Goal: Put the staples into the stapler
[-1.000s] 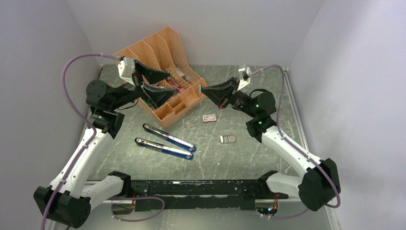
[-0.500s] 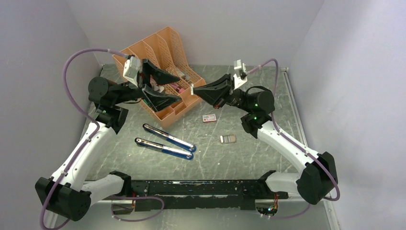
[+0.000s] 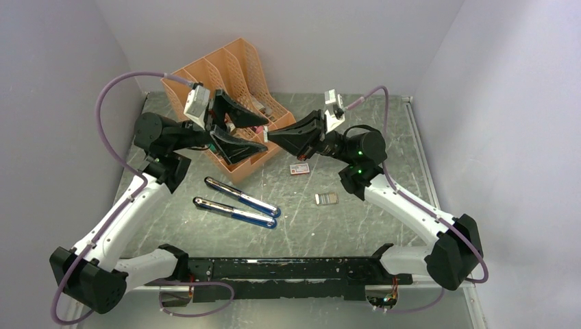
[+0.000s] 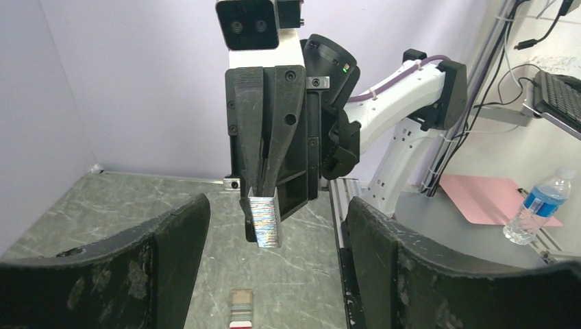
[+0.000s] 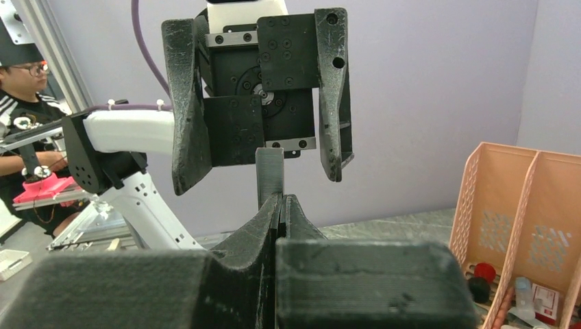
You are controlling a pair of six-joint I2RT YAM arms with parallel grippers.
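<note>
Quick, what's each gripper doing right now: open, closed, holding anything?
Left gripper: open, holding nothing.
Right gripper: closed on a strip of staples.

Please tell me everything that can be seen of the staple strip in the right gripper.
The silvery-grey metal strip of staples is a short, finely ribbed rectangular bar with a faint rainbow sheen. The right gripper is shut on one end; the rest juts out free, in the air, towards the open left gripper, which does not touch it.

two arms, two staple blocks, one rack, one box
</note>
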